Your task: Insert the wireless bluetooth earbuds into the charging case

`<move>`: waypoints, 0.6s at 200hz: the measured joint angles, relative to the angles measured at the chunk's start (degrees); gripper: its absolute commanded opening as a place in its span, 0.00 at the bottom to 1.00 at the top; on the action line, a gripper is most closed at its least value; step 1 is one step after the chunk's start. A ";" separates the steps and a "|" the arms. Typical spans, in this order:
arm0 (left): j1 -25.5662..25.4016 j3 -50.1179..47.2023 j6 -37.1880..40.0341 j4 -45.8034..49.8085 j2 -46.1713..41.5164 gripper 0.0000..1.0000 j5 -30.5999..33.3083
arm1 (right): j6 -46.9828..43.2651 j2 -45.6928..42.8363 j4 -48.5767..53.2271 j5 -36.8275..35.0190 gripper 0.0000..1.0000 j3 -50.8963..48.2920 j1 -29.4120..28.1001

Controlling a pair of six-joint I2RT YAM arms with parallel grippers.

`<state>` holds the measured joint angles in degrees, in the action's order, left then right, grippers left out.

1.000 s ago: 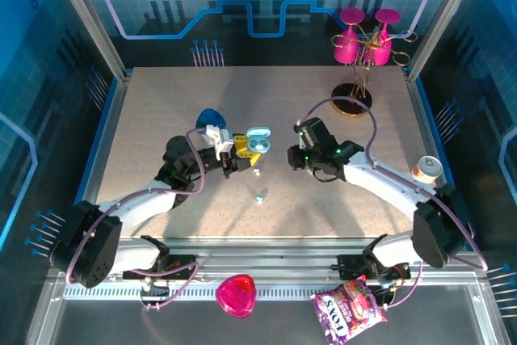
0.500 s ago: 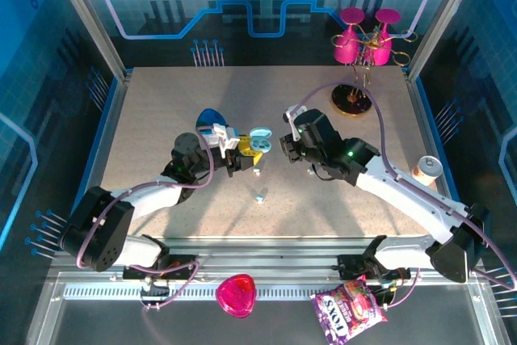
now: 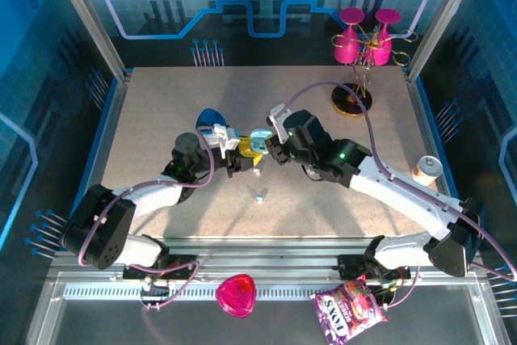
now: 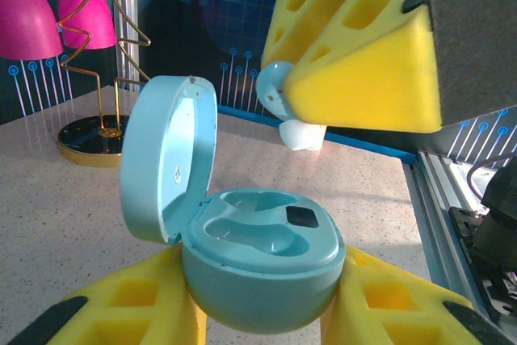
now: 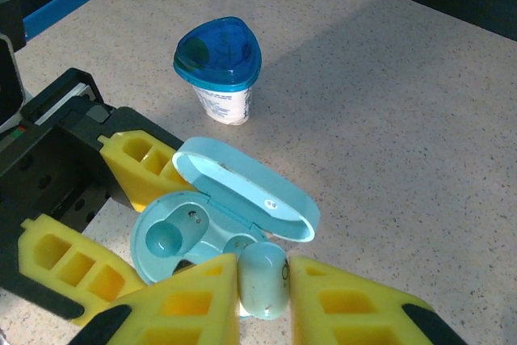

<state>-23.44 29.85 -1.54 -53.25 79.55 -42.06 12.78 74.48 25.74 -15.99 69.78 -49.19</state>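
Observation:
The pale teal charging case [image 4: 262,268] stands with its lid open, and my left gripper [image 4: 262,313] is shut on its base. Both wells look empty in the left wrist view. My right gripper [image 5: 264,300] is shut on a pale-blue earbud [image 5: 264,278], held just above the case [image 5: 174,236] at its near well, which it partly hides. From the left wrist the same earbud [image 4: 284,103] hangs under the right gripper's yellow finger [image 4: 363,46]. In the top view the two grippers [image 3: 249,153] [image 3: 271,151] meet at the case [image 3: 258,141]. Another earbud [image 3: 260,197] lies on the table nearer the bases.
A small cup with a blue lid [image 3: 212,119] [image 5: 218,66] stands just behind the left gripper. Pink goblets on a gold stand [image 3: 359,46] sit at the back right, and a can [image 3: 426,169] at the right edge. A pink case [image 3: 236,295] and a snack bag [image 3: 349,309] lie below the table's front rail.
The right arm has swung left and brought its earbud from beside the case to just over it. The left gripper has kept the case almost still.

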 measured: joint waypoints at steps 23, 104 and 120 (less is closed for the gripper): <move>0.00 0.00 -0.07 -0.17 0.00 0.27 -0.02 | -0.20 0.57 -0.04 0.17 0.19 0.00 0.00; 0.02 0.00 -1.51 -1.05 0.00 0.26 -0.22 | -0.22 2.05 0.26 0.15 0.19 -0.02 0.00; 0.02 0.00 -1.51 -1.05 0.00 0.26 -0.22 | -0.24 2.05 0.39 0.17 0.19 -0.04 0.00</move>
<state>-23.42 29.85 -3.05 -54.30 79.55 -42.28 12.53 76.53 26.13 -15.81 69.73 -49.19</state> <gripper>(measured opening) 0.343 0.196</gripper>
